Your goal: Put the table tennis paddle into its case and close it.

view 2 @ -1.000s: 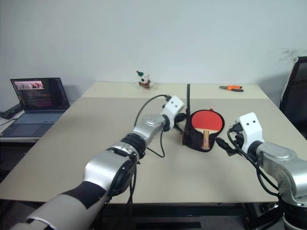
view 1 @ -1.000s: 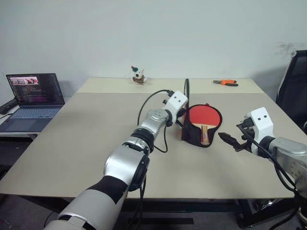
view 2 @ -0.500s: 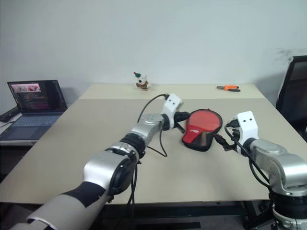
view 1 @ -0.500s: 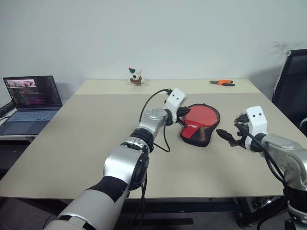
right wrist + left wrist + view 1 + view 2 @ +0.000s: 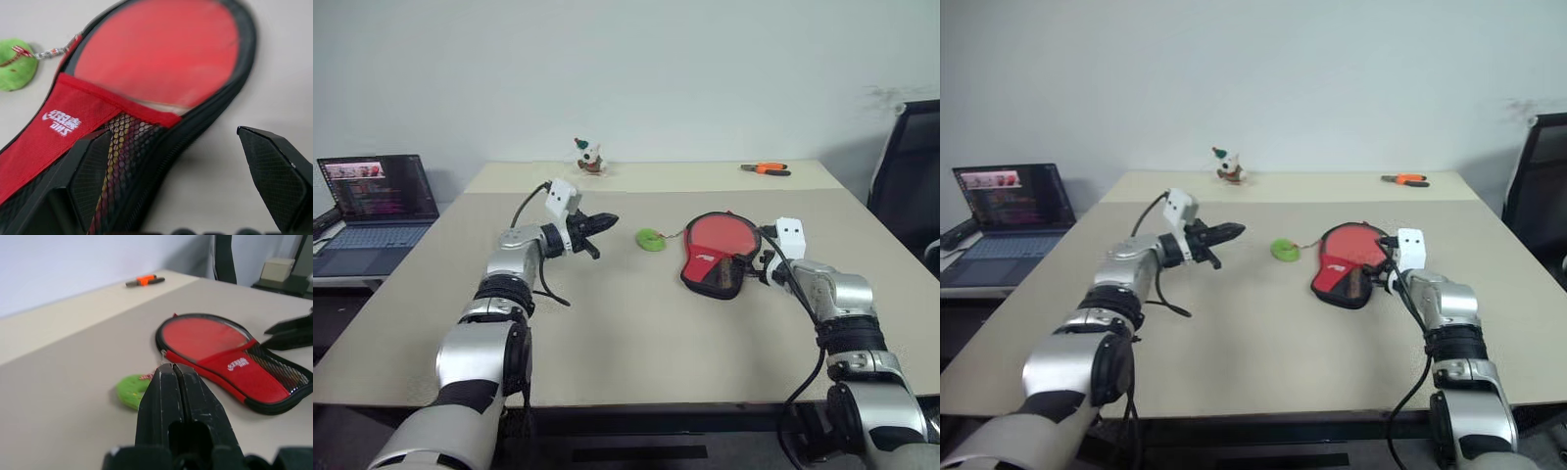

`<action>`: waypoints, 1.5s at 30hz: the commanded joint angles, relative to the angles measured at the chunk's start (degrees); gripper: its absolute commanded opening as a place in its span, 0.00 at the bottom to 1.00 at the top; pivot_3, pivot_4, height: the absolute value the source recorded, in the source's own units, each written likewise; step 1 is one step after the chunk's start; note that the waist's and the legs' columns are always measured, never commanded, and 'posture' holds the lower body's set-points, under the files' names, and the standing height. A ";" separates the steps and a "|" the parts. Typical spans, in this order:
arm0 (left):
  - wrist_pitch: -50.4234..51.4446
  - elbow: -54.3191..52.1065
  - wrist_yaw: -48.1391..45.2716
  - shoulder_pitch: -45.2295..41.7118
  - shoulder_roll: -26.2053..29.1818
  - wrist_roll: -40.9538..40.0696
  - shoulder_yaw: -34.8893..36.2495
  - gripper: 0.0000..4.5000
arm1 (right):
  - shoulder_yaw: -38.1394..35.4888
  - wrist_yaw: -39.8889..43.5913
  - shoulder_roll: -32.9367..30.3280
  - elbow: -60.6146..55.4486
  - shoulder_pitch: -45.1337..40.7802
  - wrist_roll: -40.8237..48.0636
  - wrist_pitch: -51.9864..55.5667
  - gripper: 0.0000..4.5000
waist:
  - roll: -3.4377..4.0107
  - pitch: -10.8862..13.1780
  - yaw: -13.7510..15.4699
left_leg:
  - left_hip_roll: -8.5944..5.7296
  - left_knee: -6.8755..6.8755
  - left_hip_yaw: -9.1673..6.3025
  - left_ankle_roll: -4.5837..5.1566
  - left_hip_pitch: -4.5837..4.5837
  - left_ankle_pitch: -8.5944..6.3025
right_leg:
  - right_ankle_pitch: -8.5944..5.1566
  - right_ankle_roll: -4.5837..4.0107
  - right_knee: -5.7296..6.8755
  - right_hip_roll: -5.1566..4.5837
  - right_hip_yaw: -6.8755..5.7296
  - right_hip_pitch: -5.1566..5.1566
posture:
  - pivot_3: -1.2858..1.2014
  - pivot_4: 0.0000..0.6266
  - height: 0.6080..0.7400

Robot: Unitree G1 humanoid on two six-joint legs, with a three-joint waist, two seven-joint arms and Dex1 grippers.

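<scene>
My left pincer (image 5: 598,224) is pressed together with nothing in it, level above the worktop (image 5: 607,323) and aimed across toward the case. Just past its tips on the worktop lies the green zipper tag (image 5: 131,390), tied by a short cord to the case edge.

Beyond the tag, the case (image 5: 715,279) lies flat with the table tennis paddle (image 5: 161,54) inside. The red face shows through the clear window at the round end, and a red logo band plus black mesh cover the handle end. From here it looks seated but not zipped shut; I can't make out the zipper's position.

My right pincer (image 5: 186,161) is spread wide at the handle end of the case, one finger over the mesh and the other clear of the rim, gripping nothing.

Handling guess:
- The case is soft fabric, light, and will slide or bunch if I pull the zip one-handed.
- The paddle is stiff, so pinning through the mesh over the handle gives a solid anchor.
- The tag is small and soft. Pinch it near the cord and pull along the rim, not up.
</scene>
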 commanded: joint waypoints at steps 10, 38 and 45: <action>6.40 -18.93 0.81 6.05 1.06 -4.99 -0.85 0.01 | 1.22 3.86 2.33 21.19 -8.57 -4.13 -9.20 1.00 | -0.01 -0.04 -0.97 | 0.04 0.06 0.09 0.00 0.15 0.00 | 0.00 -0.01 0.27 0.03 0.13 0.00 | 0.52 0.24 1.00; 8.82 -24.71 0.85 10.63 4.62 -6.53 -2.44 0.00 | -3.80 5.84 6.88 29.21 -12.04 -2.90 -10.37 0.00 | -0.14 -0.18 -2.43 | 0.10 0.02 0.08 0.00 0.52 0.00 | 0.03 -0.04 0.42 0.06 0.36 0.17 | 0.52 0.24 1.00; 14.26 -30.79 -3.56 15.33 8.26 -9.39 -2.51 0.00 | -4.24 12.28 9.87 28.22 -13.65 -0.50 -6.57 0.00 | -0.14 -0.18 -2.81 | 0.21 -0.04 0.09 0.00 0.52 0.00 | 0.03 -0.04 0.41 0.16 0.43 0.10 | 0.52 0.24 1.00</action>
